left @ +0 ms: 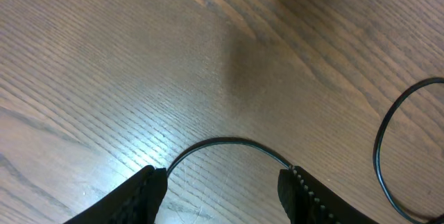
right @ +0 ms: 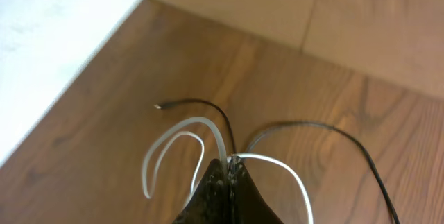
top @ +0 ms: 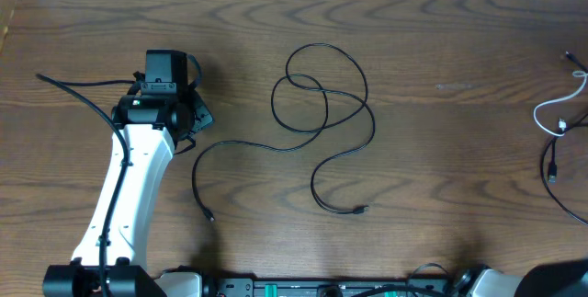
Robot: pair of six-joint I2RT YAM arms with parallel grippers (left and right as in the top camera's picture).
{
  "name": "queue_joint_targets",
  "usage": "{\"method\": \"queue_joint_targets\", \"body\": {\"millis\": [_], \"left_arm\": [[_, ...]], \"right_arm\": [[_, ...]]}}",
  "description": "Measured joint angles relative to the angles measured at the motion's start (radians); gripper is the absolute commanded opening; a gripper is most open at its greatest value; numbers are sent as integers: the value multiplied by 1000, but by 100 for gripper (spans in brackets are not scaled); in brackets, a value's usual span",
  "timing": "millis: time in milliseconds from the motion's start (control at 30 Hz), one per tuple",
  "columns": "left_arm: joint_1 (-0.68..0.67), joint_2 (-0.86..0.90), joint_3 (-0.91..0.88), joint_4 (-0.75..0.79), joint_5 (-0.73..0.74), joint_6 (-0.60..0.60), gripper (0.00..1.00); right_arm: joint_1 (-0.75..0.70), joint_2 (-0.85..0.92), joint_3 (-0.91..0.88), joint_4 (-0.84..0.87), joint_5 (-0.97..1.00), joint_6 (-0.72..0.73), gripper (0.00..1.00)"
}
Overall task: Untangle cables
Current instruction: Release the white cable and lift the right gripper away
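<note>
The brown wooden worktop (top: 441,21) fills the overhead view. The white left arm (top: 129,177) reaches up from the near edge along the worktop's left side.

Sprawled across the middle lies the long black cable (top: 321,46). It makes overlapping loops toward the far edge, then two tails run back toward the near edge, each ending in a small plug. The tail on the left curves round just beside the left hand (top: 188,113).

From the left wrist camera, that left hand (left: 222,177) stands roughly half open, its fingers (left: 149,193) well above the wood. A black arc of cable (left: 225,139) lies flat on the worktop just ahead of the two tips, spanning the gap between them. Nothing is pinched. The cable sits loose in front of the hand.

Over at the right edge lie the white cable (top: 551,108) and a shorter black cable (top: 549,164), well apart from the big loops.

The right hand (right: 227,172) does not show from overhead. Its own camera shows it fully closed, clamped on the white cable (right: 182,123), which loops out to both sides. The black cable (right: 305,123) comes out at the same pinch, near the worktop's far right corner.
</note>
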Motion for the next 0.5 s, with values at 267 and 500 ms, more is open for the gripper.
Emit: {"method": "queue_joint_targets", "body": {"millis": [267, 500], "left_arm": [[0, 0, 0, 0, 0, 0, 57], [0, 0, 0, 0, 0, 0, 57]], "right_arm": [[-102, 192, 129, -193, -54, 0, 1], [-145, 346, 158, -284, -66, -1, 1]]}}
